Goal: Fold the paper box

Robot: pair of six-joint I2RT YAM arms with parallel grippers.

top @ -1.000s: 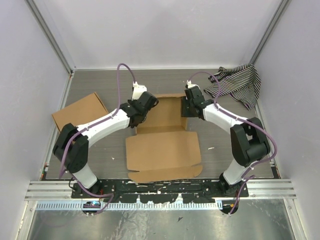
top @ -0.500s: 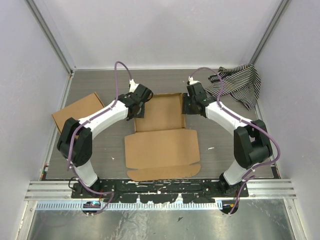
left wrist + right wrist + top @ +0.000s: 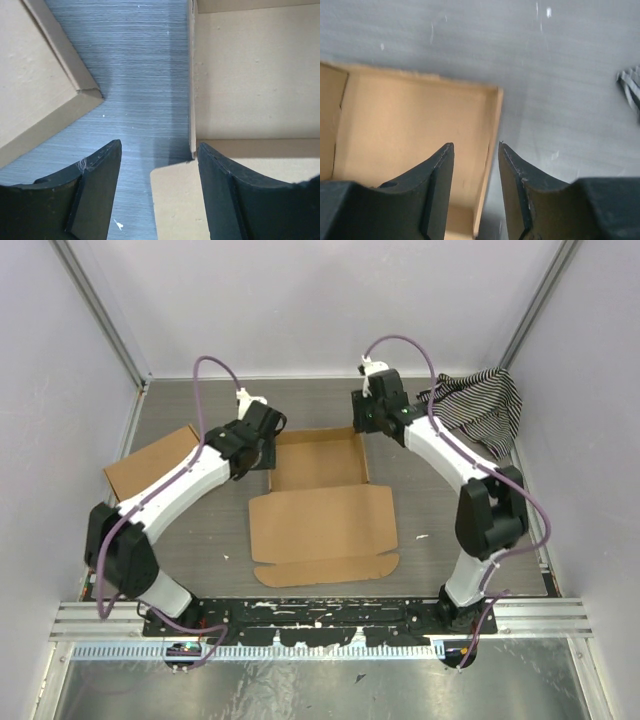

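Half the fold looks done: the paper box (image 3: 320, 525) lies in the middle of the surface (image 3: 420, 570), and its tray end toward 12 o'clock has low walls standing. The wide lid panel toward 6 o'clock is flat, with its front flap stretched out.

The left fingers (image 3: 95, 190) are spread wide at the tray's 9 o'clock wall. That wall's near end sits just inside one finger, and nothing is pinched. The right fingers (image 3: 437, 190) are parted more narrowly at the 2 o'clock corner and are raised well above the 3 o'clock wall. Both pads appear clear of the card, though the wrist view is a little soft there.

What remains, by my reading, is the closing — swinging the lid over the tray and tucking its flap and tabs in. Whether the side walls are locked or only propped up I cannot tell.

The squarer box (image 3: 140, 465) sits at 9 o'clock and the striped cloth (image 3: 480, 410) at 2 o'clock, both apart from the work.
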